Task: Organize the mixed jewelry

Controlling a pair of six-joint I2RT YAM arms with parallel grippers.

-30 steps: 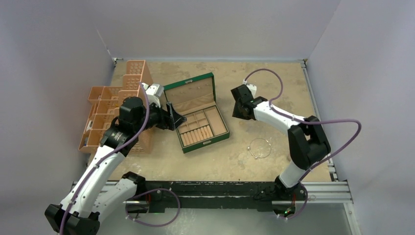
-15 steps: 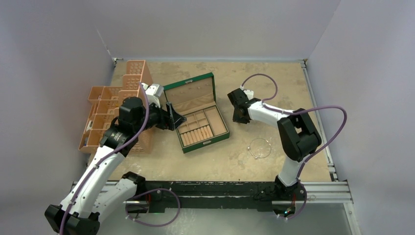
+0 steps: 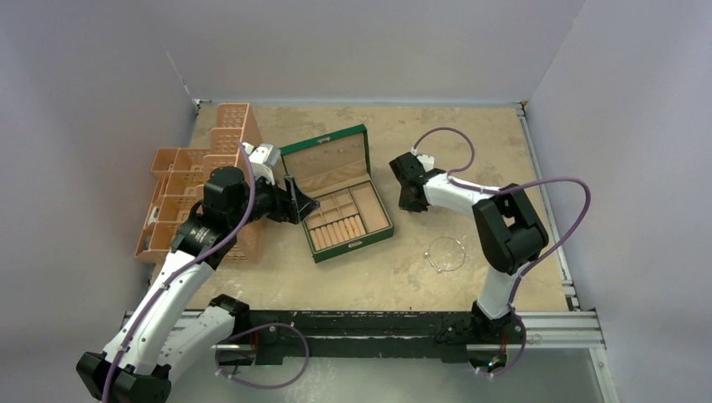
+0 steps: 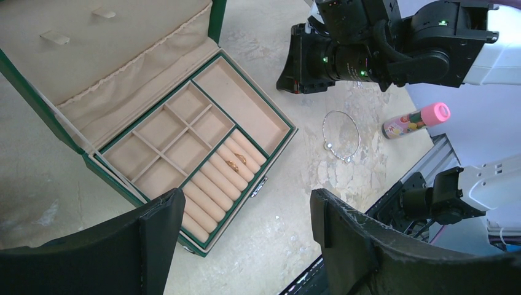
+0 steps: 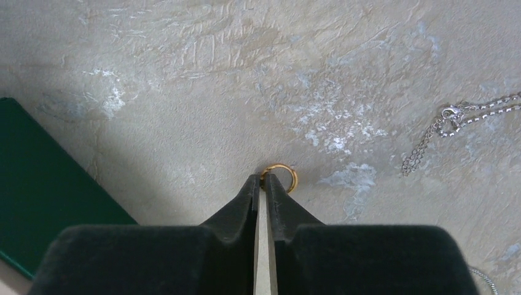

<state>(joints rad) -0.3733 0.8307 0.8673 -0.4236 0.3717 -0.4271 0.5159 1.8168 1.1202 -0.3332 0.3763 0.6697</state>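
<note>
In the right wrist view my right gripper (image 5: 262,179) is shut, and its tips pinch the rim of a small gold ring (image 5: 284,177) against the table. A glittery silver chain (image 5: 451,117) lies to its right. From above, that gripper (image 3: 409,201) is just right of the open green box (image 3: 323,164). The thin silver wire hoop (image 3: 446,253) lies nearer the front; it also shows in the left wrist view (image 4: 342,135). Two gold rings (image 4: 236,161) sit in the box's roll slots. My left gripper (image 3: 302,201) is open and empty above the box's left edge.
Orange plastic baskets (image 3: 197,189) are stacked at the left, beside my left arm. A small pink-capped cylinder (image 4: 418,120) lies by the right edge of the table. The green box's rim (image 4: 289,132) is close to my right gripper's left side.
My right gripper moved down, closer to the table, then held almost still. The left arm has not moved.
</note>
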